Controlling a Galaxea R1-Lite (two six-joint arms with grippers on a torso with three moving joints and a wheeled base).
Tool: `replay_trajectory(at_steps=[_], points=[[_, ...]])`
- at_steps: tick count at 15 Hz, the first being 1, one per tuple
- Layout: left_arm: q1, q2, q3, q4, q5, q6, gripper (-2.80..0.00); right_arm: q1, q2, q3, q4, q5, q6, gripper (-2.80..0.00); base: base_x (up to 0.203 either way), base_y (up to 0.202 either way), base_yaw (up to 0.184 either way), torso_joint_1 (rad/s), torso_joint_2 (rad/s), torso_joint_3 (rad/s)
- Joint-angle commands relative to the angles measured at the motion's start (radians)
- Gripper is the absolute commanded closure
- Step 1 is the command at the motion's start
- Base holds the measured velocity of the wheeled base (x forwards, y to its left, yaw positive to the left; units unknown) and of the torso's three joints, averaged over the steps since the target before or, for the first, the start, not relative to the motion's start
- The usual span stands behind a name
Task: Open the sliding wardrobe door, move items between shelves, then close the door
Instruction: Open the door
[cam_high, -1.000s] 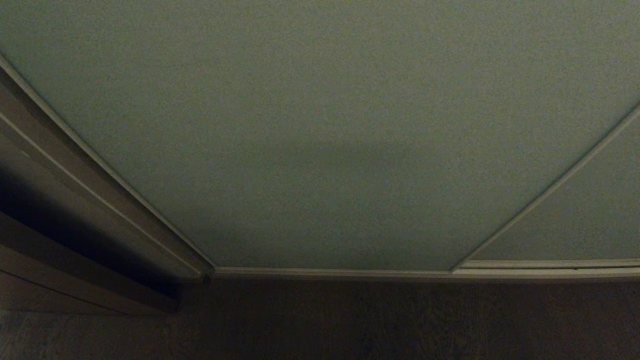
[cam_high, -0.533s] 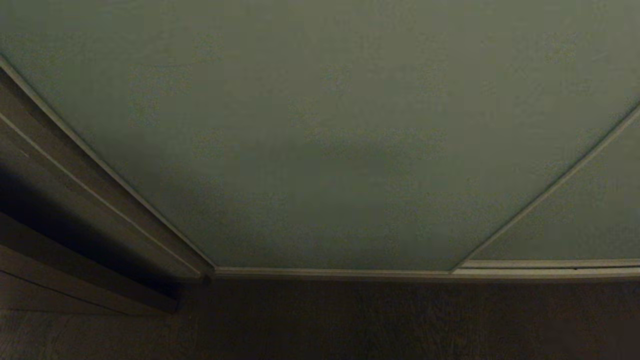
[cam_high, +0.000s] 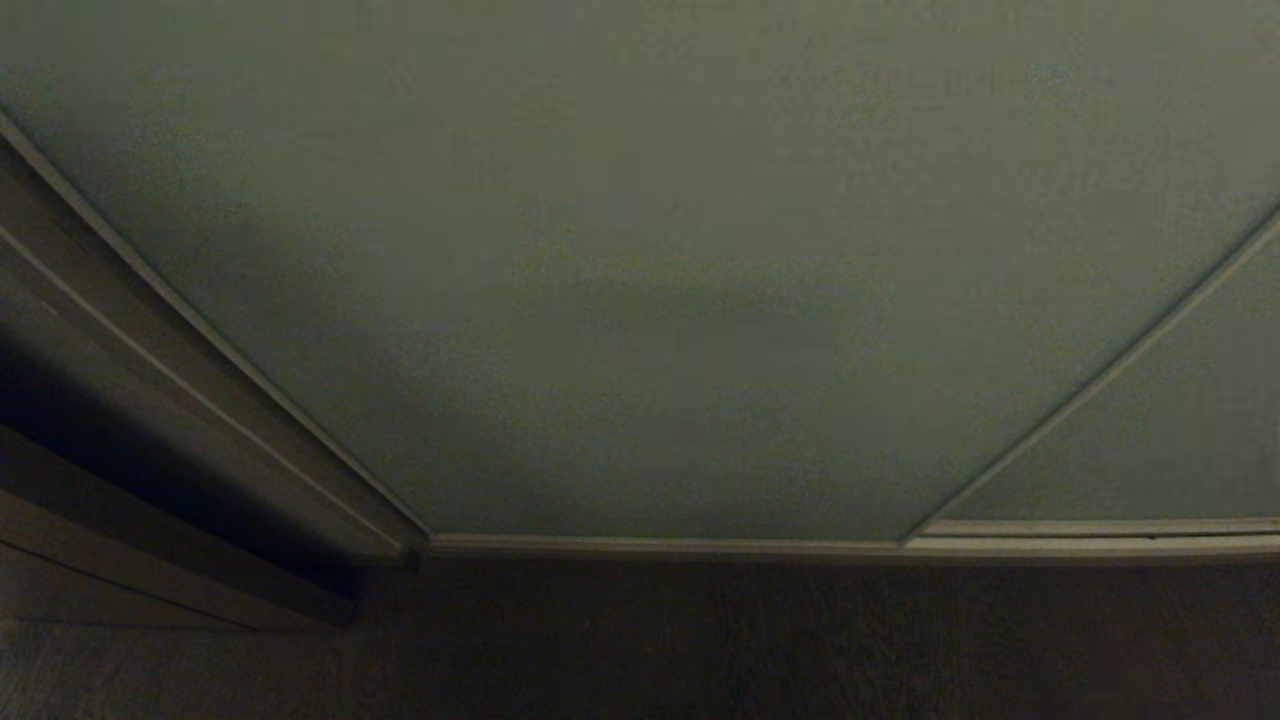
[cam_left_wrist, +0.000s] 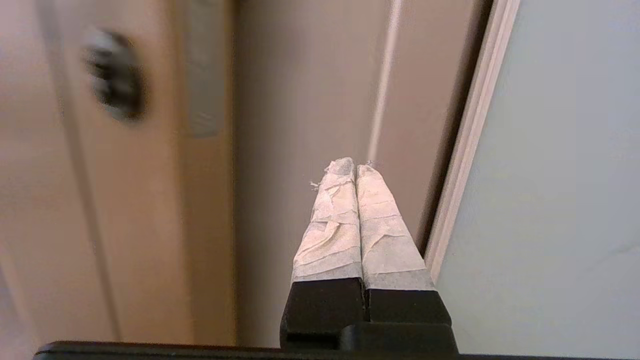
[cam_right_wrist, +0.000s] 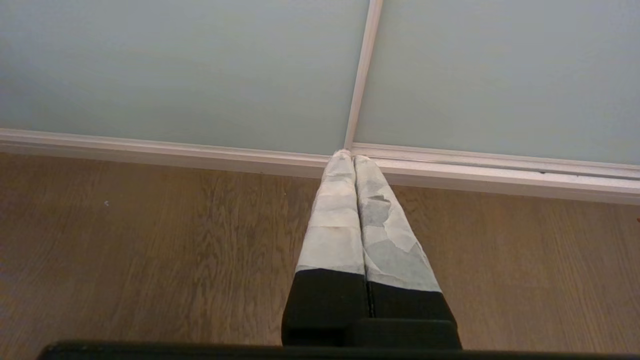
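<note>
**Desk:** Before a closed wardrobe, what fills the head view?

**Photographer:** The sliding wardrobe door (cam_high: 640, 280), a tall pale grey-green matte panel in a slim light frame, stands shut across the picture. A second alike panel (cam_high: 1180, 420) sits to its right. Both meet a pale bottom track (cam_high: 700, 546) above the brown wood-grain floor (cam_high: 700, 640). At left is a beige wooden side frame (cam_high: 150, 400) with a dark gap beside it. Neither arm shows in that view.

**Desk:** And the pincers?

**Photographer:** The left gripper (cam_left_wrist: 354, 167), its fingers wrapped in white tape over black bases, is pressed closed on nothing. It points at the beige surface just beside the door's light edge strip (cam_left_wrist: 470, 150). A blurred dark round fitting (cam_left_wrist: 115, 75) sits further off on a tan panel. The right gripper (cam_right_wrist: 348, 156), taped alike, is also closed and empty, hanging over the floor and aimed at the seam between the two panels.

**Desk:** Any brands or writing?

**Photographer:** None can be read. No shelves or items are visible.
</note>
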Motion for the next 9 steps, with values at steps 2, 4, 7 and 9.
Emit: replay_trajectory(at_steps=[2,4,7,9], points=[[0.006,0.105,-0.095,0.068,-0.003,-0.027,0.0,0.0,-0.002,0.0,0.0,0.0,0.0,0.0,0.0,0.0,0.0,0.0,0.0,0.0],[0.006,0.135,-0.161,0.186,-0.064,-0.068,0.0,0.0,-0.002,0.0,0.0,0.0,0.0,0.0,0.0,0.0,0.0,0.0,0.0,0.0],[0.01,0.175,-0.235,0.325,-0.13,-0.134,0.0,0.0,-0.002,0.0,0.0,0.0,0.0,0.0,0.0,0.0,0.0,0.0,0.0,0.0],[0.023,0.196,-0.268,0.345,-0.131,-0.147,0.0,0.0,-0.002,0.0,0.0,0.0,0.0,0.0,0.0,0.0,0.0,0.0,0.0,0.0]])
